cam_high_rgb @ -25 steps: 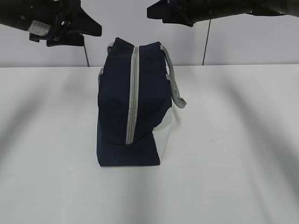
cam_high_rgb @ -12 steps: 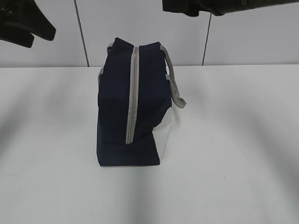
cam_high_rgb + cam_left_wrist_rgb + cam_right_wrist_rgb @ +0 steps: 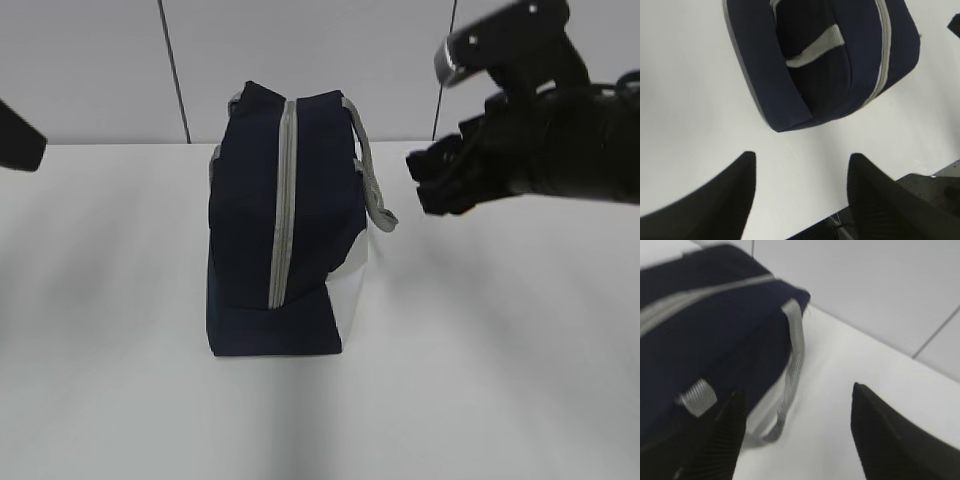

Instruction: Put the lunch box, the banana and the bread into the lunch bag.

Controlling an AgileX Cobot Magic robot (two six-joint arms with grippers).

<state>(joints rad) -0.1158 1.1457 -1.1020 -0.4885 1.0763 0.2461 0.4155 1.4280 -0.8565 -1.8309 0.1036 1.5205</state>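
The lunch bag (image 3: 285,220) is a tall block of soft navy cloth standing upright on the smooth white bench (image 3: 500,380), nearer the far edge than the near one. A grey zipper (image 3: 283,200) runs down its facing end, fully closed, so what lies inside cannot be seen. One side shows a white panel (image 3: 352,285), and a grey woven handle (image 3: 372,185) droops in a loop over it. The right pincer (image 3: 795,427), matte black with ribbed inner faces, hangs just beside that handle, fingers apart and empty. The left pincer (image 3: 800,195) hovers over bare bench near the bag's base, also spread, gripping nothing.
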